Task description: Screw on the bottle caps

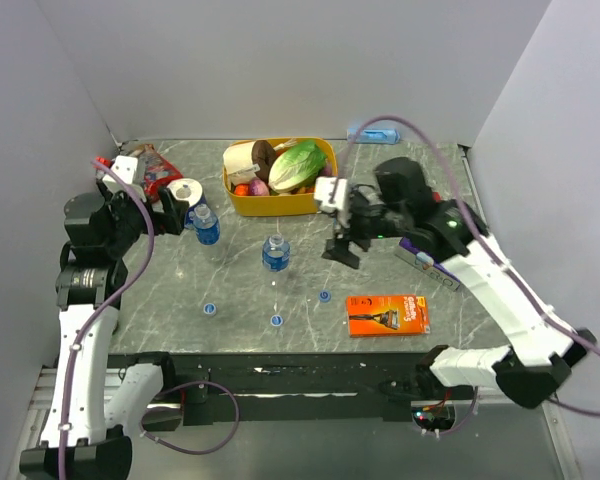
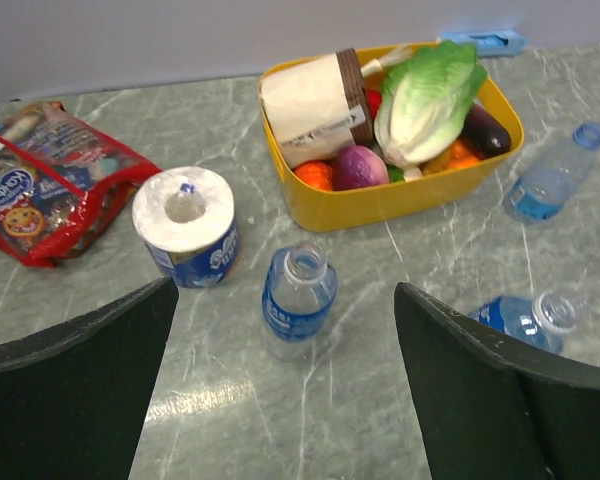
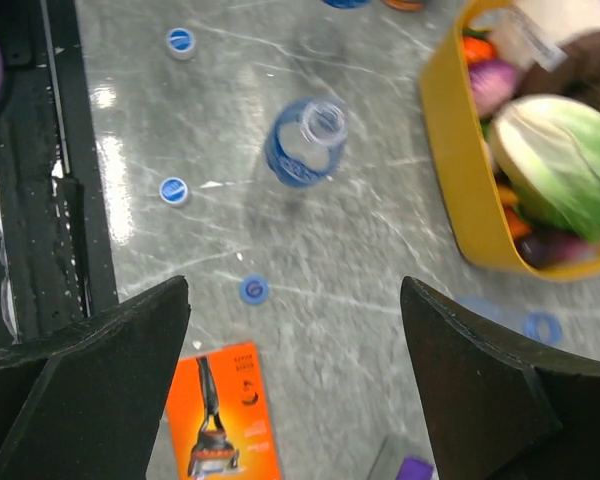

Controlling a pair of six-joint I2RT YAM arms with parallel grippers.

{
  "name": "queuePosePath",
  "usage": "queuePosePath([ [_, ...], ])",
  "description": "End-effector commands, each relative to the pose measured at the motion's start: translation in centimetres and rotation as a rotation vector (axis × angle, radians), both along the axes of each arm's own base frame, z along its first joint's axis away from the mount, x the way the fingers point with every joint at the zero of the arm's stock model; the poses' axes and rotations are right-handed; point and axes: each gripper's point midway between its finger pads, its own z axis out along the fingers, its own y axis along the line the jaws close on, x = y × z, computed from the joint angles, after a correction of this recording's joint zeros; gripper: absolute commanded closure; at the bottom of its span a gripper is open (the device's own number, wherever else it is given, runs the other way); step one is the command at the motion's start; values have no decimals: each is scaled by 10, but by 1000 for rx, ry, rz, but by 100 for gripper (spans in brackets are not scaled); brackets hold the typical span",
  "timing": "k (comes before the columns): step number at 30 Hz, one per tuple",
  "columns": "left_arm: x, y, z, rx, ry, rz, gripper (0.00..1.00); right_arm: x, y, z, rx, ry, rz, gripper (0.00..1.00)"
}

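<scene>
Two clear open-necked bottles with blue labels stand on the table, one (image 1: 206, 224) by the toilet roll and one (image 1: 275, 253) mid-table. The left wrist view shows the near bottle (image 2: 298, 295) and two more bottles (image 2: 555, 180) (image 2: 530, 320) to the right. Three small blue caps (image 1: 210, 309) (image 1: 276, 320) (image 1: 324, 296) lie near the front edge. They also show in the right wrist view (image 3: 180, 40) (image 3: 173, 190) (image 3: 253, 290). My left gripper (image 1: 175, 212) (image 2: 285, 290) is open and empty, high above the table. My right gripper (image 1: 342, 250) (image 3: 295, 300) is open and empty, above the table right of the middle bottle (image 3: 305, 145).
A yellow bin (image 1: 280, 205) (image 2: 380, 205) (image 3: 460, 170) of toy food stands at the back. A toilet roll (image 1: 185, 190) (image 2: 185, 225) and a red snack bag (image 1: 150, 172) (image 2: 40, 190) lie back left. An orange razor box (image 1: 388, 314) (image 3: 220, 420) lies front right.
</scene>
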Motion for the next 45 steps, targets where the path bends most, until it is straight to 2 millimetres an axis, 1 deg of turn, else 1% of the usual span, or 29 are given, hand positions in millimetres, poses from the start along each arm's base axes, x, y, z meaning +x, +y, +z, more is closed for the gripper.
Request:
queuePosePath([
  [1,-16,-9,-16,24,40,-65,4,15,41,-1,-12,-52,26,8],
  [3,-20,-8,-17,32,35,-63,4,31,59,5,31,-50,-17,9],
  [4,-22,-8,-16,33,34,-63,4,42,70,-8,15,-13,-33,10],
  [5,-24,-8,-16,32,31,-65,4,49,77,-10,19,1,-47,13],
  [6,-25,-7,-14,63,18,-73,4,55,84,-5,35,12,-61,15],
  [7,-27,-8,-15,65,20,-76,4,63,93,-22,9,49,-68,17],
  [9,-29,-9,-14,67,11,-81,4,76,104,-30,3,70,-94,18],
  [11,-29,-8,-14,67,8,-79,4,83,109,-33,1,74,-107,18],
  [12,-29,-9,-13,63,8,-81,4,84,113,-41,-12,92,-102,18],
  [14,-28,-9,-14,60,9,-78,4,84,116,-45,-16,103,-97,18],
  [18,-25,-9,-12,55,6,-81,4,80,122,-62,-47,130,-85,18],
  [21,-23,-10,-9,50,0,-83,4,78,123,-74,-72,154,-89,19],
  [26,-21,-10,-10,47,-3,-85,4,80,119,-94,-129,168,-116,28],
  [27,-19,-10,-10,47,-8,-88,4,80,118,-96,-135,171,-120,31],
  [28,-19,-12,-9,45,-10,-97,4,80,118,-98,-137,171,-122,37],
  [29,-18,-14,-8,40,-12,-113,4,81,117,-99,-137,169,-127,39],
  [32,-17,-22,-4,33,-26,-161,4,80,116,-102,-147,178,-133,40],
  [34,-15,-26,-5,30,-29,-192,4,79,113,-104,-155,181,-139,41],
  [36,-16,-34,-9,23,-18,-241,4,77,111,-107,-165,182,-129,44],
  [37,-16,-36,-11,18,-9,-258,4,76,110,-108,-171,184,-125,50],
  [38,-16,-43,-14,9,8,-304,4,75,110,-109,-174,183,-122,53],
  [39,-17,-46,-16,1,15,-325,4,74,109,-108,-173,185,-117,62],
  [41,-18,-53,-21,-5,25,-382,4,68,109,-110,-176,194,-93,71],
  [42,-21,-60,-21,-14,22,-424,4,65,110,-111,-172,208,-77,79],
  [44,-22,-65,-22,-16,13,-458,4,60,108,-110,-171,212,-61,86],
  [45,-24,-69,-21,-20,9,-485,4,58,108,-107,-168,208,-49,92],
])
